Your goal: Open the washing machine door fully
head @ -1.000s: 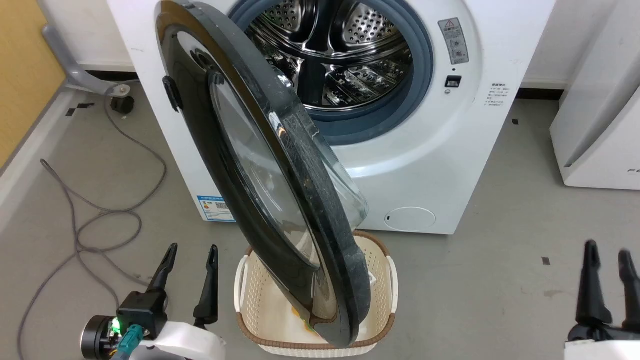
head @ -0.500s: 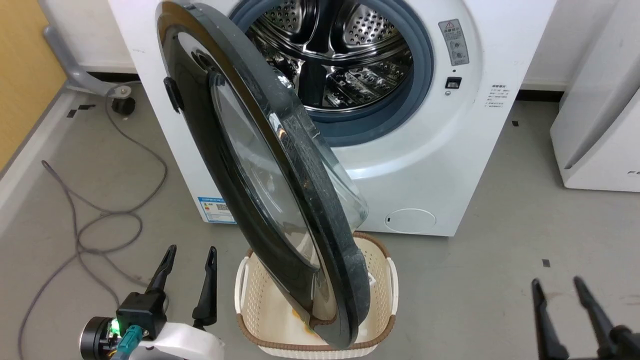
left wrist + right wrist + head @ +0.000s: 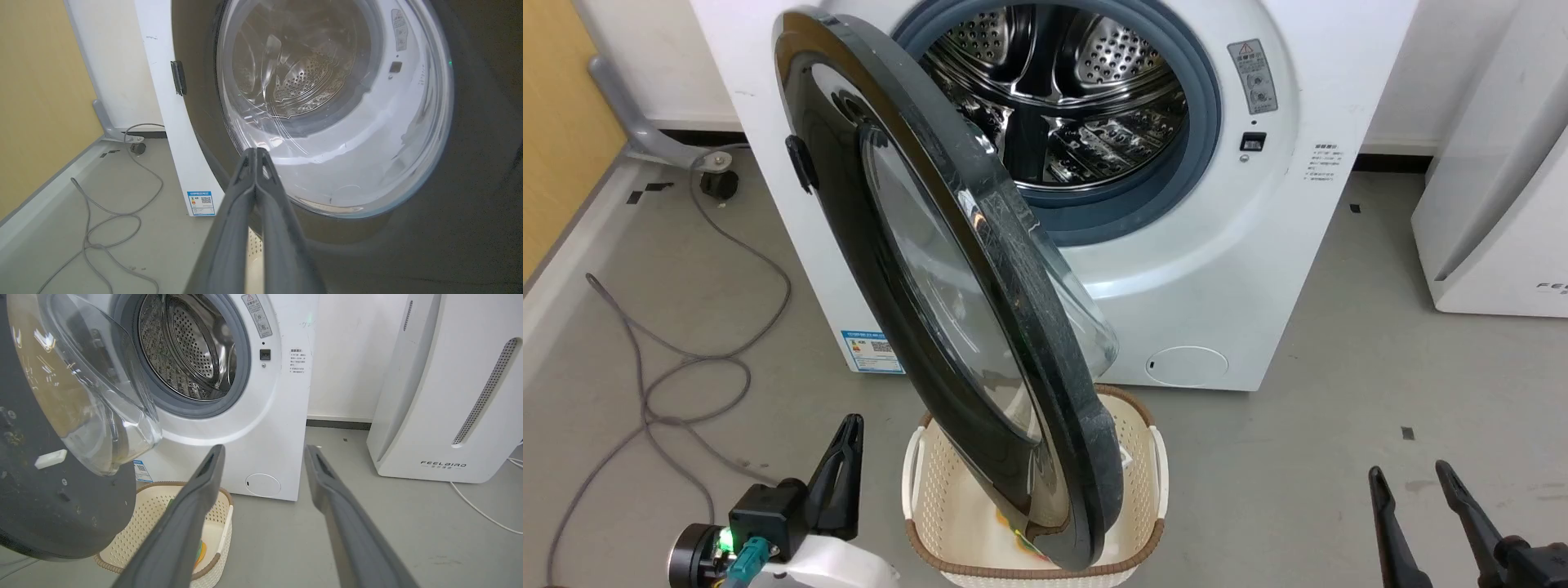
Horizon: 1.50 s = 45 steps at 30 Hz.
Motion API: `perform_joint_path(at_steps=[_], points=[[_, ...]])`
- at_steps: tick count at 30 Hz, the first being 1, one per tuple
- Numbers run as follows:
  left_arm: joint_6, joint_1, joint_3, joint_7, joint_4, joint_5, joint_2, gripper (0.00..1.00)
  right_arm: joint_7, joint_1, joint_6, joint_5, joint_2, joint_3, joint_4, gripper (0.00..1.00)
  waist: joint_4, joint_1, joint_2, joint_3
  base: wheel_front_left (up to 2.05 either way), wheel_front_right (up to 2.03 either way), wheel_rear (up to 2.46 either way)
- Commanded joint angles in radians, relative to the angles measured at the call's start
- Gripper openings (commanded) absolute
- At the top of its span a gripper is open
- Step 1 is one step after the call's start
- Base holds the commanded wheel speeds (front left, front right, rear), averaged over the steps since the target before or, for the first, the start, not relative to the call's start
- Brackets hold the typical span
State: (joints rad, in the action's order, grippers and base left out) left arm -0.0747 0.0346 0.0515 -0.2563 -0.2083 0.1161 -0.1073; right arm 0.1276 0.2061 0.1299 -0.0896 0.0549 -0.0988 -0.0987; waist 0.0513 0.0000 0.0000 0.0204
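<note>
The washing machine door [image 3: 907,269], a big round door with a glossy black ring and a bulging clear glass bowl, stands about half open, hinged at the left of the white washing machine [image 3: 1258,261]. The steel drum [image 3: 1062,90] shows behind it. My left gripper [image 3: 846,431] sits low on the door's outer side, shut on nothing, apart from the door. In the left wrist view its closed fingers [image 3: 255,154] point at the door glass [image 3: 335,102]. My right gripper [image 3: 1410,471] is open at the lower right, and in the right wrist view [image 3: 264,448] it faces the machine front [image 3: 269,428].
A cream laundry basket [image 3: 1156,457] with a brown rim stands on the floor under the door's free edge. A grey cable [image 3: 645,367] loops on the floor at the left. A white appliance [image 3: 1494,229] stands to the right of the machine.
My left gripper's fingers have come together from open. The right gripper has dropped lower in the head view and shifted left. The door stands as before.
</note>
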Motion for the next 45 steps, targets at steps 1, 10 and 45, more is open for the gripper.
perform_joint_path(at_steps=[1, 10, 45], points=[[-0.004, -0.016, 0.001, -0.006, -0.002, 0.002, -0.005, 0.00, -0.002, 0.015, 0.001, -0.004, -0.005, 0.002, 0.003, 1.00, -0.001, 0.0000, 0.0000, -0.002, 0.00, 0.00, 0.00], [0.008, -0.006, 0.000, -0.006, 0.042, 0.008, -0.003, 0.00, -0.010, 0.020, 0.001, 0.003, -0.005, 0.001, 0.000, 1.00, -0.007, 0.0000, 0.0000, -0.006, 0.00, 0.00, 0.00], [0.039, 0.252, 0.412, 0.230, 0.618, 0.056, 0.053, 0.00, -0.028, 0.029, 0.001, 0.018, -0.005, -0.024, 0.006, 1.00, -0.006, 0.0000, 0.0000, 0.000, 0.00, 0.00, 0.00]])
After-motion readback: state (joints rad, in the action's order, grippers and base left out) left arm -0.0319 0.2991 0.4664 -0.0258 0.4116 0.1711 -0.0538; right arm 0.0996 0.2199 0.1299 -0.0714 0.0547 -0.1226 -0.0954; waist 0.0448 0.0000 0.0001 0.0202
